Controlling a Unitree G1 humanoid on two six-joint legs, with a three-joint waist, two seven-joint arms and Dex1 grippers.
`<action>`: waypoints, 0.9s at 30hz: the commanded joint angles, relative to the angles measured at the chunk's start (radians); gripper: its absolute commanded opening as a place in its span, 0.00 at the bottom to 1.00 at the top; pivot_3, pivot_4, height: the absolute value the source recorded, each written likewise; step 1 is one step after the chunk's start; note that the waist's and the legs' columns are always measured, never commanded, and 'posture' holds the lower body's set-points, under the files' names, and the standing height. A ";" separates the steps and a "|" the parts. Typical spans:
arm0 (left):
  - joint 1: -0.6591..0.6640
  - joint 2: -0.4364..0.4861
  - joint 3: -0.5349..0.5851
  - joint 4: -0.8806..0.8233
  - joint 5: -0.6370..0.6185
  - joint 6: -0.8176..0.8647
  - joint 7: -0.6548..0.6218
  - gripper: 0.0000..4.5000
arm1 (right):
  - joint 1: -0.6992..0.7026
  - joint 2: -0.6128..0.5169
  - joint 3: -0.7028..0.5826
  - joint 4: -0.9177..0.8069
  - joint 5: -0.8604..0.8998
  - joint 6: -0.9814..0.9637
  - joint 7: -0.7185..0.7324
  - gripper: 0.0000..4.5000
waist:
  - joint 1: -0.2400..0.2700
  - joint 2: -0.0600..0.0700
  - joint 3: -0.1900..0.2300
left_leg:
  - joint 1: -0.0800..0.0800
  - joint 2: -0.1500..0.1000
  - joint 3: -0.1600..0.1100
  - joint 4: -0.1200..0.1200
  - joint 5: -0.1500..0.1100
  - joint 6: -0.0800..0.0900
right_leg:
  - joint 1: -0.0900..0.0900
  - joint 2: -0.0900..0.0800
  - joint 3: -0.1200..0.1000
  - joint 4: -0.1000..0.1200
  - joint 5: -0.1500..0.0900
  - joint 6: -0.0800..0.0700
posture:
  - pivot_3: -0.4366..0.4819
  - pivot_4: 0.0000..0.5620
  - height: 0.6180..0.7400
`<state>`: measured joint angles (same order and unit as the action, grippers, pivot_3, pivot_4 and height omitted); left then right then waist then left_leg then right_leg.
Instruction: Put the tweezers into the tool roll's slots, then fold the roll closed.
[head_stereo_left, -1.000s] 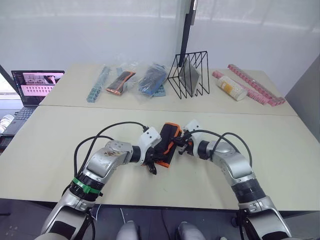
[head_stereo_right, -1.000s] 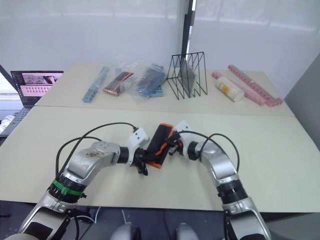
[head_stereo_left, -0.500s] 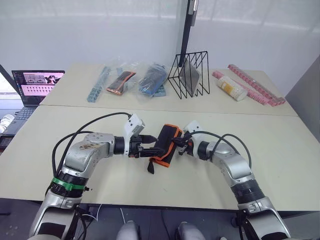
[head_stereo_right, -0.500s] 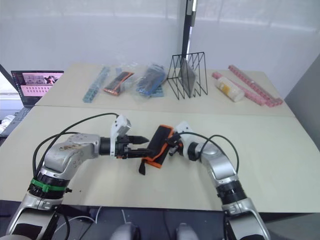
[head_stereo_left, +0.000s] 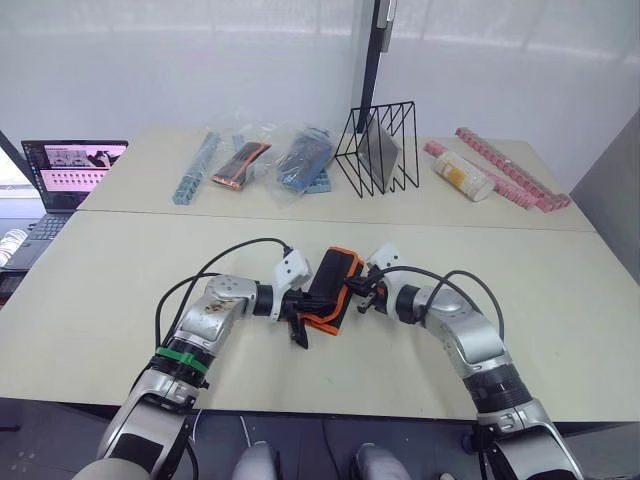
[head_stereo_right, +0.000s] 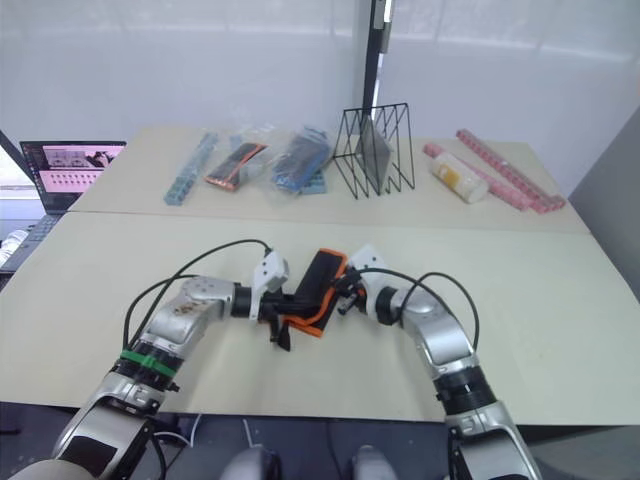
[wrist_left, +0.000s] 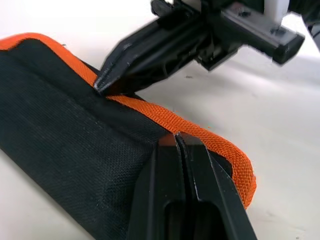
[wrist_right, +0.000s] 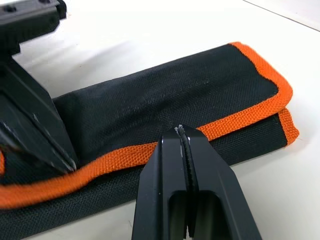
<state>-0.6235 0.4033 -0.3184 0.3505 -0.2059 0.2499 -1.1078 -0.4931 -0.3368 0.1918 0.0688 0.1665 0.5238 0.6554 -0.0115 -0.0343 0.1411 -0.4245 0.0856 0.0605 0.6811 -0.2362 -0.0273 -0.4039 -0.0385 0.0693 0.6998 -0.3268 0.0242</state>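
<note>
Pale beige tabletop runs wide under a white wall, with a second beige surface behind it carrying most of the clutter. At the far left sits an open laptop. Along the back lie clear plastic bags of blue and teal parts, one black-orange packet among them, then a black wire rack of triangular frames, and to the right a pale cylinder beside pink strips.

Around the middle of the front section, well clear of all that, the tool roll lies folded on the tabletop: coarse black woven fabric bound in orange tape, its layers stacked, a black strap trailing off its near end.

Both arms meet at it. The left hand has its two black fingers pressed together, tips resting against the roll's orange edge. The right hand is likewise pressed together, its tips at the orange trim further along the same edge. Black cables loop above each forearm.
</note>
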 joint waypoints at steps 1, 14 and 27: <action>0.035 -0.007 -0.061 0.048 0.083 -0.063 -0.010 0.00 | 0.031 -0.007 0.038 0.002 -0.022 0.016 0.013 0.00 | 0.000 0.000 0.000 | 0.000 0.000 0.000 0.000 0.000 0.000 | 0.000 0.000 0.000 0.000 0.000 0.000 | 0.48 0.27 0.57; 0.052 -0.015 -0.050 0.056 0.120 -0.093 0.000 0.00 | 0.030 -0.008 0.071 0.025 -0.041 -0.015 0.089 0.00 | 0.000 0.002 -0.003 | 0.003 0.000 -0.001 0.000 0.000 0.000 | 0.003 0.000 0.000 0.000 0.000 0.000 | 0.48 0.27 0.57; 0.078 0.013 -0.026 -0.008 0.120 -0.079 -0.009 0.00 | -0.090 0.023 -0.004 0.411 -0.080 -0.079 -0.001 0.00 | -0.004 0.001 -0.012 | 0.019 0.000 0.000 0.000 0.001 0.002 | 0.018 0.000 0.001 -0.002 -0.001 0.001 | 0.48 0.27 0.57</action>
<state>-0.5758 0.4002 -0.3212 0.3443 -0.1136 0.1512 -1.1002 -0.6106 -0.2951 0.2054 0.3431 0.1321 0.4159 0.7228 -0.0151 -0.0334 0.1296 -0.4054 0.0849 0.0601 0.6806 -0.2348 -0.0250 -0.3857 -0.0381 0.0702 0.6979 -0.3276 0.0253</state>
